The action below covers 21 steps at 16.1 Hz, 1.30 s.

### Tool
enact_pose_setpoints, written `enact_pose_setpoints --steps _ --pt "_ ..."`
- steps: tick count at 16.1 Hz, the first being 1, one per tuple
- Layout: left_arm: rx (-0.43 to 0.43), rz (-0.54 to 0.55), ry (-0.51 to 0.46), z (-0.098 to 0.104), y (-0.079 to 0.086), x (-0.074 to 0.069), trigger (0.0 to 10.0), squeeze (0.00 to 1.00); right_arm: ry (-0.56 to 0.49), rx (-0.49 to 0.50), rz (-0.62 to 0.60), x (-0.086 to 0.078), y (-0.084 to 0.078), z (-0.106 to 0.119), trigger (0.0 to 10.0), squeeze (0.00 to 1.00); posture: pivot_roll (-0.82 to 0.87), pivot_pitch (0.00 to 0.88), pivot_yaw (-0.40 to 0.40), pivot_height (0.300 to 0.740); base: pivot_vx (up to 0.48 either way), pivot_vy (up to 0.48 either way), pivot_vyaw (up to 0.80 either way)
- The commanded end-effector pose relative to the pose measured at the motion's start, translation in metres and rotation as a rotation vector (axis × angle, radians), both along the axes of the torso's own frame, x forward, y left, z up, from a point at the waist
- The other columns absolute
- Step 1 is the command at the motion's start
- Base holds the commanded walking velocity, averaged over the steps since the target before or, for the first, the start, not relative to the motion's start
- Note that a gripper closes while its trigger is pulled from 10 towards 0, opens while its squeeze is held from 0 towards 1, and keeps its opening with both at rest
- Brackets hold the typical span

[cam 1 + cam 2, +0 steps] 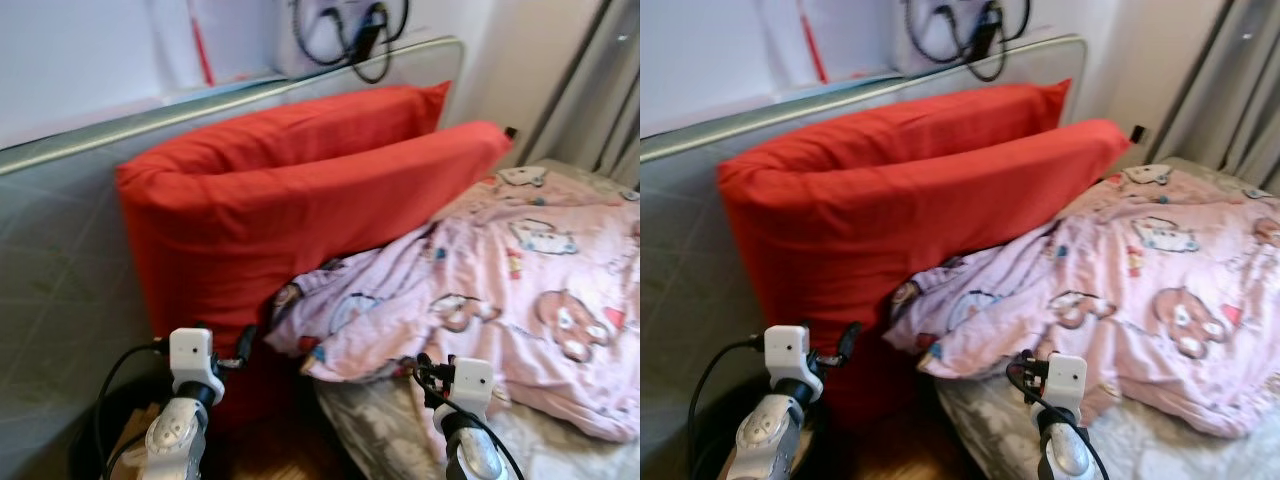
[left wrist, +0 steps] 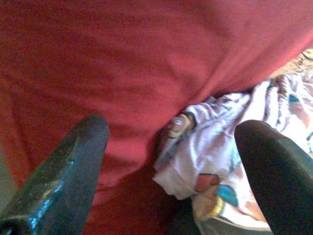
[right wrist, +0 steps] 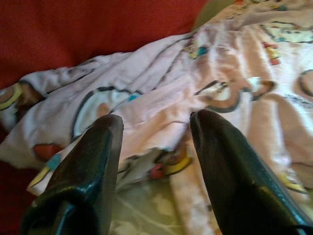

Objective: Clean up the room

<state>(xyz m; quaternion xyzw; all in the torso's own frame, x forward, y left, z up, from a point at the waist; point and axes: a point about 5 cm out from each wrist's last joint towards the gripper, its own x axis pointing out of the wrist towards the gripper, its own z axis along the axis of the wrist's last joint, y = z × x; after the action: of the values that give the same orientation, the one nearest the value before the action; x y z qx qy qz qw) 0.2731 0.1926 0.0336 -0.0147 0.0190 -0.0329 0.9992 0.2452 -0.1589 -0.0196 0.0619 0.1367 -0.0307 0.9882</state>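
Observation:
A pink cartoon-print blanket [image 1: 500, 290] lies rumpled over the bed, its near corner [image 1: 330, 345] hanging off the mattress edge. One long red cushion [image 1: 290, 190], folded double, leans against the headboard behind it. My left gripper [image 2: 171, 142] is open, pointing at the red cushion's lower edge and the blanket corner [image 2: 205, 152], holding nothing. My right gripper [image 3: 156, 132] is open just above the blanket's folded edge [image 3: 161, 98], nothing between its fingers [image 3: 98, 147]. Both wrists [image 1: 190, 370] [image 1: 465, 385] sit low in the eye views.
A grey padded headboard [image 1: 60, 260] with a metal rail runs along the left. Black cables [image 1: 360, 35] hang on the wall above. Curtains [image 1: 600, 80] stand at the right. The patterned mattress [image 1: 390, 430] shows under the blanket; dark wood floor [image 1: 270, 450] lies below.

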Motion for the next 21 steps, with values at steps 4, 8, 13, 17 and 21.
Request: enact_pose_setpoints --steps 4,8,13,17,21 --pt "-0.006 -0.014 0.0 0.0026 -0.0026 0.0013 10.0 0.0 -0.014 0.0 -0.019 0.0052 -0.0027 0.0044 10.0 0.0 0.05 0.0 -0.023 0.74 0.0 0.0 0.0" --pt "-0.013 -0.027 0.006 0.0035 -0.0049 0.0019 10.0 0.0 0.001 0.011 -0.033 0.0059 -0.0052 0.0033 10.0 0.0 0.05 0.0 -0.021 0.74 0.0 0.0 -0.12" --pt "-0.016 -0.039 0.002 0.0054 -0.0054 0.0025 10.0 0.0 -0.018 0.014 -0.03 0.0068 -0.0035 0.0055 10.0 0.0 0.05 0.0 -0.017 0.74 0.0 0.0 -0.24" --pt "-0.019 -0.044 -0.001 0.0067 -0.0074 0.0041 10.0 0.0 -0.013 0.028 -0.011 0.0071 -0.0006 0.0049 10.0 0.0 0.05 0.0 -0.016 0.74 0.0 0.0 0.0" --pt "-0.024 -0.048 -0.003 0.008 -0.0075 0.005 10.0 0.0 -0.013 0.032 -0.021 0.0071 -0.0014 0.0049 10.0 0.0 0.05 0.0 -0.017 0.74 0.0 0.0 0.0"
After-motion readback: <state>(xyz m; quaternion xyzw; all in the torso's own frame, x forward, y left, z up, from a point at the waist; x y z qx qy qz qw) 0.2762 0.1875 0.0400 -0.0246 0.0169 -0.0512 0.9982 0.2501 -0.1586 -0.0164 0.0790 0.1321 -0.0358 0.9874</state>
